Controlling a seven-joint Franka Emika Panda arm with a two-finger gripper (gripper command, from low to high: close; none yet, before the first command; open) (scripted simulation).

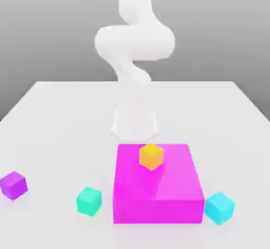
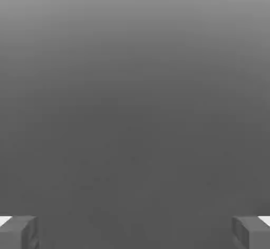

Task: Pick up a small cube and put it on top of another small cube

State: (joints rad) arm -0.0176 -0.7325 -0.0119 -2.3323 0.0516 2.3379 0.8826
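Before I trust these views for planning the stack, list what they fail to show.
- The gripper, hand view: its fingertips are cut off at the picture's edge, wide apart with nothing between them; plain grey beyond them.
- The magenta block, exterior view: its far side is hidden by its own bulk.
- The teal-green cube and the cyan cube, exterior view: their far faces are turned away.

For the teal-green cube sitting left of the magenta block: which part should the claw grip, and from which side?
Come straight down on the teal-green cube and close on two opposite vertical faces. It rests flat on the table, apart from the magenta block, with its top and sides free. The claw stands open.
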